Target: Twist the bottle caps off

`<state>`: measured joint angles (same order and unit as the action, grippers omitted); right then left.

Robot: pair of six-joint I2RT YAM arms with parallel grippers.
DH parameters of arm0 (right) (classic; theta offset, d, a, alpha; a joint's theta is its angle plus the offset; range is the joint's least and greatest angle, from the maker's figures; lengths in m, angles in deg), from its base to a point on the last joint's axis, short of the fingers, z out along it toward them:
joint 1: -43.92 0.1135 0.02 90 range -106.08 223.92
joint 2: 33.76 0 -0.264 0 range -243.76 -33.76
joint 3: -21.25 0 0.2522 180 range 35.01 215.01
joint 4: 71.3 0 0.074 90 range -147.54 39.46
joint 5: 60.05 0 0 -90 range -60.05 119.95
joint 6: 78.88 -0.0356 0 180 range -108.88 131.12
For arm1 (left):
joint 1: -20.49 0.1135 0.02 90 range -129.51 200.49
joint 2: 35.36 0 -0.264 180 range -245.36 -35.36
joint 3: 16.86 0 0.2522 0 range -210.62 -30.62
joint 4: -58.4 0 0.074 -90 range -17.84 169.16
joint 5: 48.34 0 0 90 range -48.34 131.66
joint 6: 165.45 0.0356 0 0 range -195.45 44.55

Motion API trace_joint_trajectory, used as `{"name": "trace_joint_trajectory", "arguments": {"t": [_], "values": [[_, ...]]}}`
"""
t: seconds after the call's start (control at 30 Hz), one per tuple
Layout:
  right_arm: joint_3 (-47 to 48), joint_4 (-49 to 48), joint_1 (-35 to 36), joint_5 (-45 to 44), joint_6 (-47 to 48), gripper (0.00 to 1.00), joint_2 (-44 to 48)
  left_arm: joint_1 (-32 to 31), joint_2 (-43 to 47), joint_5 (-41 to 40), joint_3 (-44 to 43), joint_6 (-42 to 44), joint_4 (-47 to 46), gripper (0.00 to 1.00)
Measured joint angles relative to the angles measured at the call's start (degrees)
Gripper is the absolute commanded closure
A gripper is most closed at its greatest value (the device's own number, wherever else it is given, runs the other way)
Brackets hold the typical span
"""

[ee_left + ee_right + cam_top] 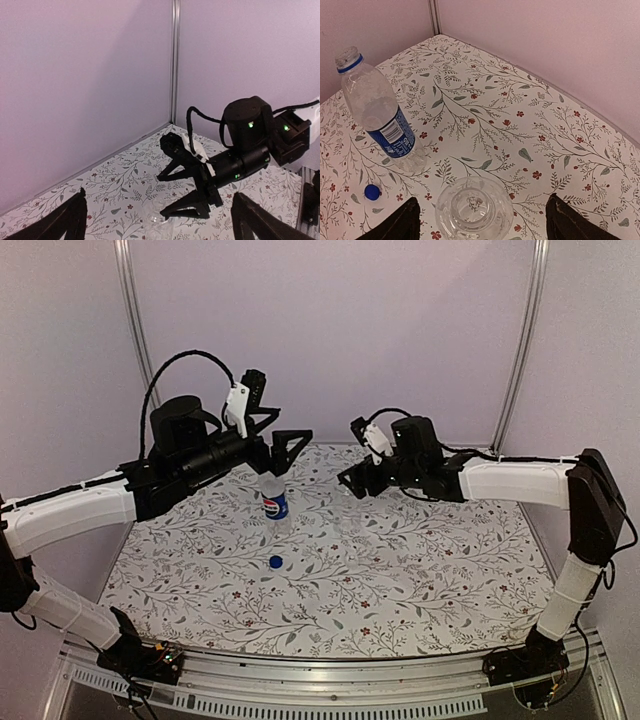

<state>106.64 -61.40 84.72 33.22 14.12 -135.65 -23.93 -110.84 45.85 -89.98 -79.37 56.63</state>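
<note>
both jaws spread wide, nothing gripped
plain bottle [473,207] is framed, untouched, by the right gripper [482,200]; pepsi bottle [273,495] is stood under the left gripper [276,440], blue cap [275,561] laid just nearer; bare table [430,580] seen rightward.

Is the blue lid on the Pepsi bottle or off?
Off. The Pepsi bottle has a bare neck at the top, and the blue cap lies on the table beside it.
</note>
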Motion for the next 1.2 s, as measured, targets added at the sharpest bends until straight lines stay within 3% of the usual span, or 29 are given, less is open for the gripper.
{"name": "trace_joint_trajectory", "arguments": {"t": [0.17, 0.33, 0.7, 0.97, 1.2], "values": [[1.49, 3.72, 0.00, -2.36, -0.22, 0.02, 3.65, 0.52, 0.00, -1.81, -0.81, 0.92, 2.14, 0.00], [3.19, 9.20, -1.16, -6.56, -1.36, 0.01, 8.39, 3.02, 0.26, -5.35, -3.21, 1.11, 4.90, 0.00], [3.41, 18.73, -14.16, -7.69, -6.64, 0.01, 22.14, 5.70, 4.46, -16.92, -4.24, 2.54, 9.81, 0.00], [1.75, 22.16, -14.19, -7.08, -7.13, 0.01, 25.64, 12.48, 11.28, -16.61, -3.30, 1.46, 12.11, 0.00], [-1.14, 23.65, -14.19, -7.56, -6.86, 0.01, 30.64, 16.04, 22.08, -15.63, 5.55, 0.72, 13.27, 0.00]]}}
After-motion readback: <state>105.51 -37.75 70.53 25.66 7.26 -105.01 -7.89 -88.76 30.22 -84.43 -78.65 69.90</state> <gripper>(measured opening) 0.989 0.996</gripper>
